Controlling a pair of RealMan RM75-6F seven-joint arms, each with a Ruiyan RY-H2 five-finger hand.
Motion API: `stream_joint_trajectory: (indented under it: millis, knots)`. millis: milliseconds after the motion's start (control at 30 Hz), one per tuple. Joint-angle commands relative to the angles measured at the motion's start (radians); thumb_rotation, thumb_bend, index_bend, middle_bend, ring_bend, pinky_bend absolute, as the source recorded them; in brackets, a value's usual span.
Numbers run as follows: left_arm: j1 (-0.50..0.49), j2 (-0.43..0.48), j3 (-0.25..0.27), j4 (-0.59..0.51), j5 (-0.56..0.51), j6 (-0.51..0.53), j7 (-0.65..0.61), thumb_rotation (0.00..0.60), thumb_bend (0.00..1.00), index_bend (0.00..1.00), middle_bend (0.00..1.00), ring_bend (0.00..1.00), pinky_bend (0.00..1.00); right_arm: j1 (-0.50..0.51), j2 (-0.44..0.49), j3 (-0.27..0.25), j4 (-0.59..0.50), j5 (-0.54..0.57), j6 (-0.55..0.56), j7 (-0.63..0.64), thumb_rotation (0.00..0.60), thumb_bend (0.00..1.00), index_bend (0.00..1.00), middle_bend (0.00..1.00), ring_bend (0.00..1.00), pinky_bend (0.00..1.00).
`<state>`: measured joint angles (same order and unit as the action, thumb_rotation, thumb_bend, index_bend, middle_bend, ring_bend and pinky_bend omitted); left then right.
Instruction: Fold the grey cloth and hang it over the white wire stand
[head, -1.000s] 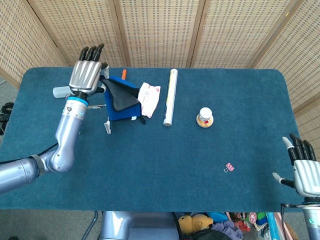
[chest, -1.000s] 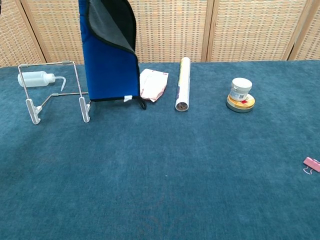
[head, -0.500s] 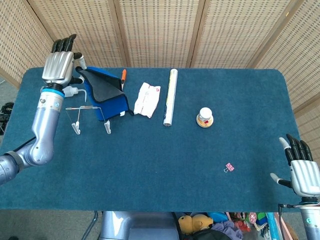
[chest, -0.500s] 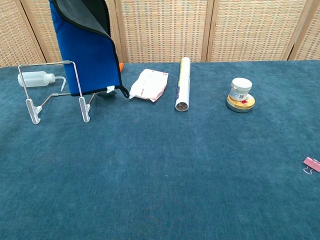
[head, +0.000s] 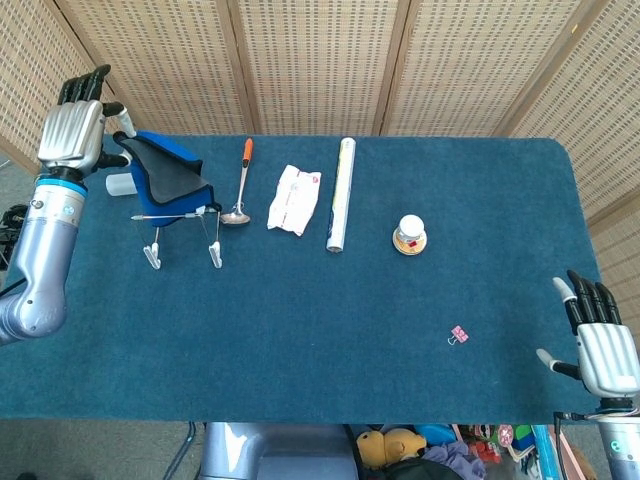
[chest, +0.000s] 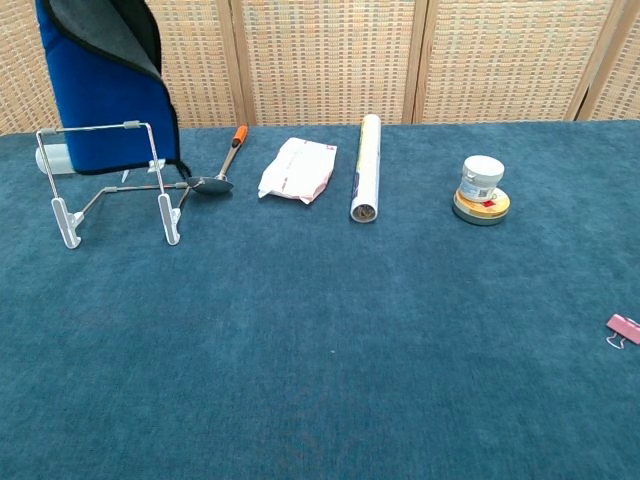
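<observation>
Left robot hand (head: 72, 125) has carried the folded grey-lined blue cloth (head: 165, 175) leftward, uncovering a steel spoon with orange handle (head: 240, 185). Hand grasps the cloth's top; cloth hangs just behind the white wire stand (chest: 110, 180), top bar crossing its lower part. Right robot hand (head: 600, 345) released, well apart above the blue bench (head: 400, 340).

Matt blue-grey cloth (chest: 105, 95) — thin wire stand (chest: 110, 185) — napped table felt (chest: 330, 340).
</observation>
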<state>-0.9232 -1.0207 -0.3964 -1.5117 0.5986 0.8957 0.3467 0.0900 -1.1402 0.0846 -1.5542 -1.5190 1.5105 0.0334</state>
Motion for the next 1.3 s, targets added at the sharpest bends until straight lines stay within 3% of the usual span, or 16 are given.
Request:
stream_joint_trajectory:
  millis: [33, 500, 867, 1300]
  knots:
    - [0.022, 0.008, 0.011, -0.009, 0.029, -0.008, -0.036, 0.6, 0.6, 0.79, 0.0, 0.0, 0.0, -0.001, 0.001, -0.001, -0.001, -0.003, 0.002, 0.002, 0.6, 0.0, 0.0, 0.0, 0.0, 0.0]
    - [0.1, 0.082, 0.035, -0.084, 0.134, -0.002, -0.138, 0.6, 0.6, 0.79, 0.0, 0.0, 0.0, -0.008, 0.013, -0.004, -0.008, -0.017, 0.02, 0.025, 0.6, 0.0, 0.0, 0.0, 0.0, 0.0]
    - [0.194, 0.137, 0.094, -0.177, 0.265, 0.041, -0.188, 0.6, 0.6, 0.78, 0.0, 0.0, 0.0, -0.018, 0.022, -0.015, -0.019, -0.05, 0.045, 0.032, 0.6, 0.0, 0.0, 0.0, 0.0, 0.0]
    - [0.267, 0.105, 0.165, -0.195, 0.386, 0.102, -0.192, 0.6, 0.59, 0.76, 0.0, 0.0, 0.0, -0.033, 0.032, -0.032, -0.031, -0.099, 0.085, 0.038, 0.6, 0.0, 0.0, 0.0, 0.0, 0.0]
